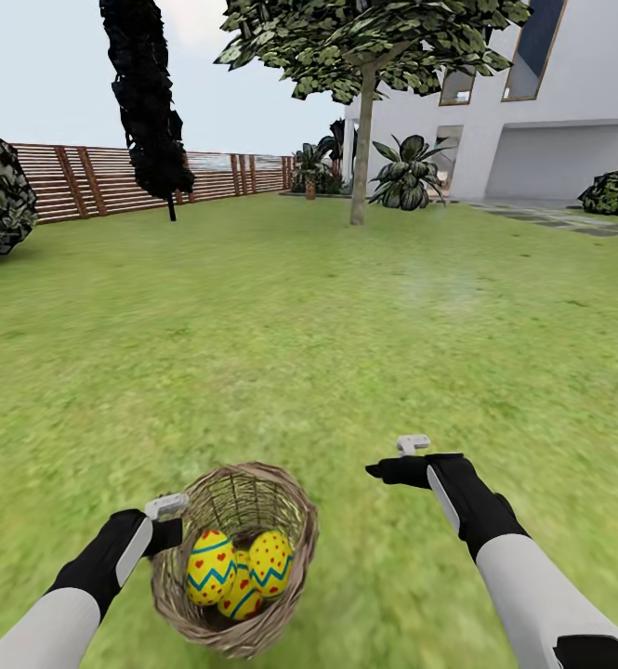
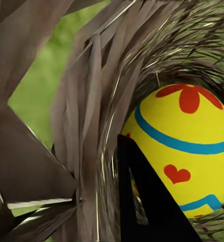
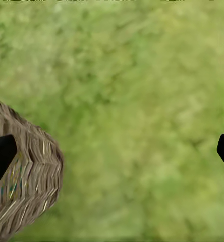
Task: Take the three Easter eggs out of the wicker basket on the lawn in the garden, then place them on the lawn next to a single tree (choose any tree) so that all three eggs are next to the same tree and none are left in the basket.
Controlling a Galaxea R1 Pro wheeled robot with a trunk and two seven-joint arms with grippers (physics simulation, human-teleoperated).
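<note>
Head view. Wicker basket (image 1: 237,557) low in frame on the lawn (image 1: 346,325), tilted, its mouth turned toward the camera. Three Easter eggs inside: one at the left (image 1: 210,567), one at the right (image 1: 271,562), a third (image 1: 242,595) tucked low between and partly behind them. All yellow with blue zigzag bands and red marks. Left gripper (image 1: 167,520) sits at the basket's left rim, touching or clasping the weave; its fingers are hidden against the wicker, so I cannot tell whether they are closed on it. Right gripper (image 1: 392,467) hangs over bare grass to the right of the basket, apart from it, holding nothing. Far off, a tree (image 1: 362,158) with pale bare trunk and leafy crown stands before the white house (image 1: 550,121). A dark narrow cypress-like tree (image 1: 146,102) stands by the slatted wooden fence (image 1: 104,177). Broad-leaved plant (image 1: 406,177) just right of the trunk.

Left wrist view. Very close on the basket's woven wall (image 2: 92,126). One egg (image 2: 187,146) fills much of the frame inside: blue band, red flower mark, red heart. A dark finger (image 2: 142,201) lies just inside the rim in front of the egg. Grass shows through a gap outside the weave.

Right wrist view. Blurred grass (image 3: 132,101). Basket's outer side (image 3: 26,176) at one edge. Two dark fingertips (image 3: 1,154) at opposite edges, spread wide, nothing between them.
</note>
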